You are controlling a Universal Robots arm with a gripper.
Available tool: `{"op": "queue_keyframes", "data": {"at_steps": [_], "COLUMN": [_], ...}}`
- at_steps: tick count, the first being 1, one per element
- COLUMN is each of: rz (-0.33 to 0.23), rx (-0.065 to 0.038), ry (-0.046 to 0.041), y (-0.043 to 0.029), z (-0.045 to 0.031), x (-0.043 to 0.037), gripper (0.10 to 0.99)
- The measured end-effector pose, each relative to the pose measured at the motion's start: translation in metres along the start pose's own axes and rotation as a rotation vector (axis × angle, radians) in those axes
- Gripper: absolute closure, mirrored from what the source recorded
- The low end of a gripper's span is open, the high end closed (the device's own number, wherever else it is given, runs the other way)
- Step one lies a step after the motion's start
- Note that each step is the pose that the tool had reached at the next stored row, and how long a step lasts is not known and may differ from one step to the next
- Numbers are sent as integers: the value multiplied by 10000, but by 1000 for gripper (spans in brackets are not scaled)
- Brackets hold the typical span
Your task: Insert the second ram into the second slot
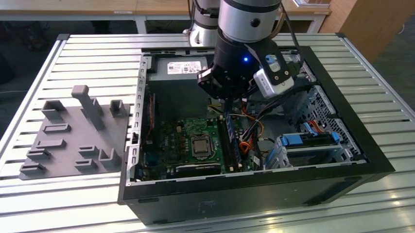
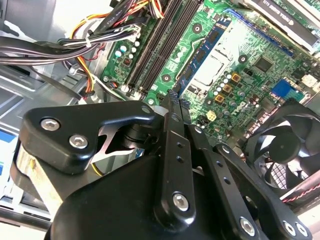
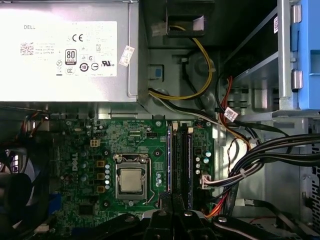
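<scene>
In the open case [image 1: 259, 204], the blue memory stick [image 2: 202, 52] beside the processor [image 3: 131, 180] runs lengthwise from my closed gripper [image 2: 173, 102].

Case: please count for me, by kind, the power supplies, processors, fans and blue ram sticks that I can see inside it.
Power supply: 1
Processor: 1
Fan: 1
Blue ram stick: 2
Total: 5
</scene>
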State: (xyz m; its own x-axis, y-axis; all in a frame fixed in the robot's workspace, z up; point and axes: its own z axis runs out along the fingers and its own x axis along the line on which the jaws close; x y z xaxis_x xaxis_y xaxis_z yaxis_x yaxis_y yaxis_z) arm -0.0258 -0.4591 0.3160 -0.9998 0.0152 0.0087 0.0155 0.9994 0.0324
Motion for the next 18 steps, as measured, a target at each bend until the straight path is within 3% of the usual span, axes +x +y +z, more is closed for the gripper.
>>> {"op": "queue_keyframes", "data": {"at_steps": [18], "rz": [0], "rx": [0], "ry": [15], "y": [-3], "z": [72], "x": [-1], "gripper": [969]}}
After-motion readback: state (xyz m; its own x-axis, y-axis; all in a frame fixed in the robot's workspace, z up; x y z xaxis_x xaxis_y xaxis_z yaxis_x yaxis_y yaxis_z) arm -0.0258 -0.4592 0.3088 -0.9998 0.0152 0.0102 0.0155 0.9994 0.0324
